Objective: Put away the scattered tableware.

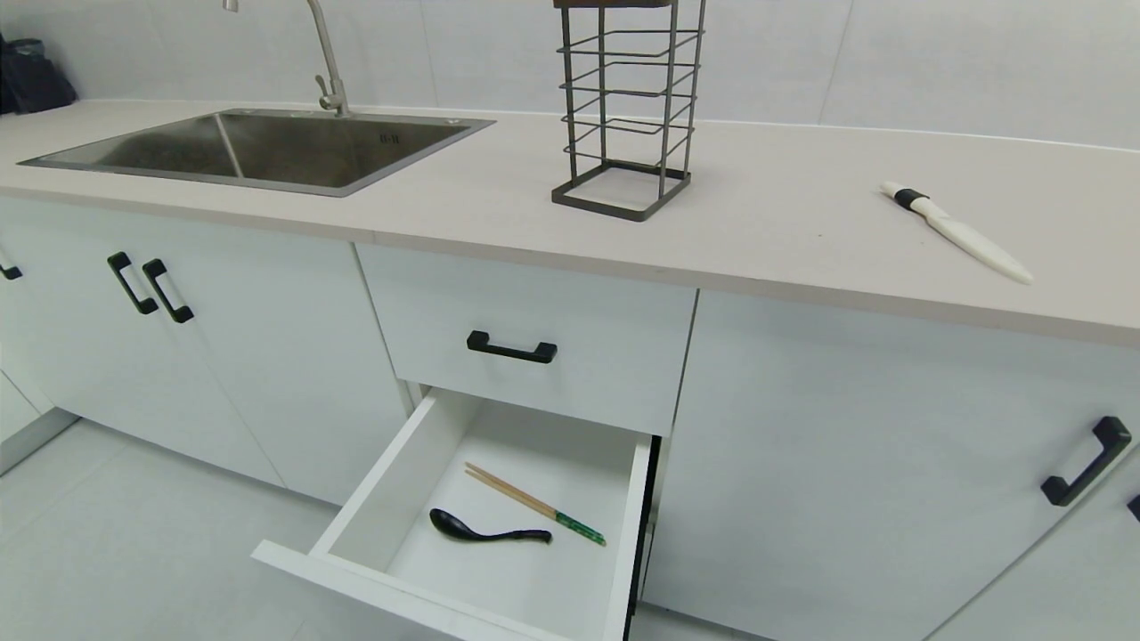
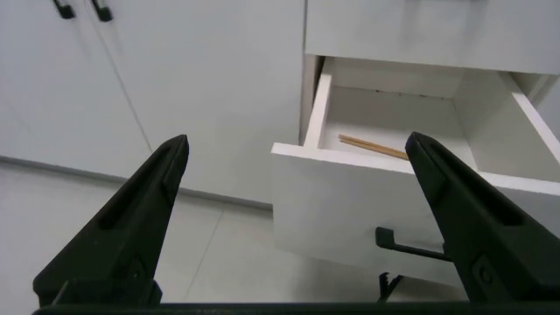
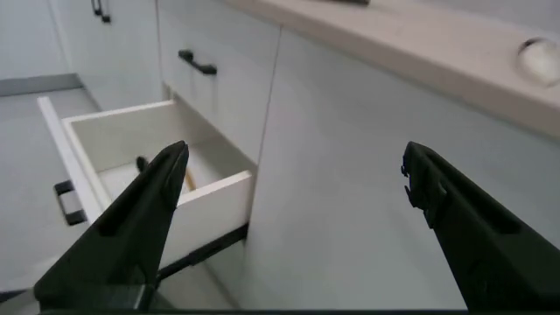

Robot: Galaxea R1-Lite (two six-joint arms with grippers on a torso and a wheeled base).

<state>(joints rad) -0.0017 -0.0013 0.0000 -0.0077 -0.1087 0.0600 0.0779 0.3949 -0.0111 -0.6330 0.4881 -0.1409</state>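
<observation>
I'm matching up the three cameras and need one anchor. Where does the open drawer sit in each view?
Head view: the open drawer is low in the middle, pulled out beneath the closed drawer.
Left wrist view: the open drawer shows its front panel to the camera.
Right wrist view: the open drawer is seen from its side.
Shared landmark: the closed drawer directly above it.

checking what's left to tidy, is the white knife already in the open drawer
No, the knife lies on the counter, while the drawer holds a spoon and chopsticks.
</observation>
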